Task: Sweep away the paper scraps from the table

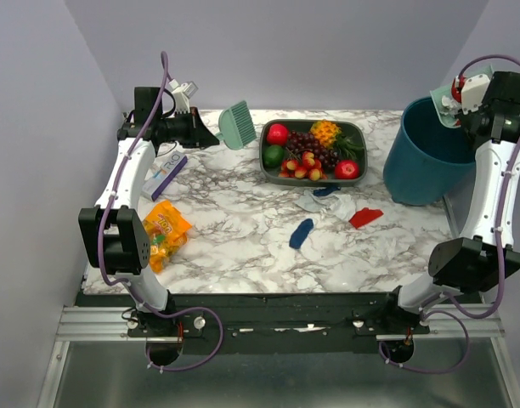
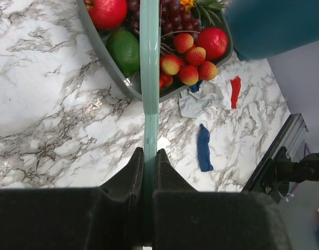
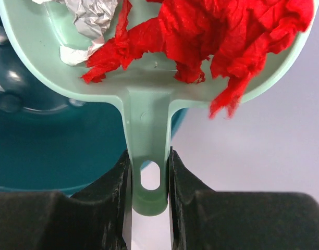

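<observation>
Left arm: elbow bent, reaching to the upper left. Left gripper clenched on a mint brush beside the fruit tray.
Paper scraps: blue, white and red, centre-right on the table.
Right arm: raised at upper right. Right gripper grasping a dustpan of red and grey scraps over the teal bin.

Two robot arms, a left arm and a right arm, each have smooth white shells between chunky black joint blocks. A thin lilac cable loops loosely along each arm. The fingers are matte black, broad and wedge-shaped.
</observation>
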`<state>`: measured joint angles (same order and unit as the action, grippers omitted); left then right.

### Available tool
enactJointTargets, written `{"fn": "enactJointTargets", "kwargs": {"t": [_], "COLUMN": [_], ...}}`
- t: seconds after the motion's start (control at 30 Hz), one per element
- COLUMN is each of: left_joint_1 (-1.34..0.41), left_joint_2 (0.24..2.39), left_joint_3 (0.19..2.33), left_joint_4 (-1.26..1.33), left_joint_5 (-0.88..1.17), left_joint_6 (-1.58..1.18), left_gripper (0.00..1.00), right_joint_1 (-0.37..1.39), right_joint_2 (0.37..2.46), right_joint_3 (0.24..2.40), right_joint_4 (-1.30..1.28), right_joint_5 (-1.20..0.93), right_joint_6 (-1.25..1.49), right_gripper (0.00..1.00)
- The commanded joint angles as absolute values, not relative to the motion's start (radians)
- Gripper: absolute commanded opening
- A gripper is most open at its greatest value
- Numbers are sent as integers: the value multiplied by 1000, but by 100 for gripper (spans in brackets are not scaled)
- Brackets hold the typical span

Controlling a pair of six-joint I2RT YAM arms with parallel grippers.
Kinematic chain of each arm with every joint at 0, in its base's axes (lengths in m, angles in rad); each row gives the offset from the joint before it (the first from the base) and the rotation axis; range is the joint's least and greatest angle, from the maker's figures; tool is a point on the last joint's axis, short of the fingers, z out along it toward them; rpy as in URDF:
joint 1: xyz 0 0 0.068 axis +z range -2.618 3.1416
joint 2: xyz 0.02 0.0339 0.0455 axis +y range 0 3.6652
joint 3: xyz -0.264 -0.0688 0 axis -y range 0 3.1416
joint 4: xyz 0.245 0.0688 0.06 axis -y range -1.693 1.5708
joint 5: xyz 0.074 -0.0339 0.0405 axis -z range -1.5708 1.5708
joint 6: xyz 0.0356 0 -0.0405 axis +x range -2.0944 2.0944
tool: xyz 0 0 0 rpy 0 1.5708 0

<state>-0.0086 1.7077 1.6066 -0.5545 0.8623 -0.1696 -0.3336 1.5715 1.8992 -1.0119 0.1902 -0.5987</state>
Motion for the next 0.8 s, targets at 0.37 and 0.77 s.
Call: {"fn": "enactJointTargets", "kwargs": {"t": [0.37,0.77], "left_joint_1": [-8,-8], "left_joint_2": [1743,1770], "left_joint_3": [1641,1664], "left_joint_4": [-502,-515], "left_joint_5": [908,900], "left_joint_6": [-210,-192], "left_gripper": [0,0], "right_joint_1": [-328,-328], "right_joint_2": [1312,1321], "right_joint_3": [1401,1492], "right_joint_4": [-508,-397], "right_joint_5": [543,555], "right_joint_6": [-1547,-1615], "right_gripper": [1,1]}}
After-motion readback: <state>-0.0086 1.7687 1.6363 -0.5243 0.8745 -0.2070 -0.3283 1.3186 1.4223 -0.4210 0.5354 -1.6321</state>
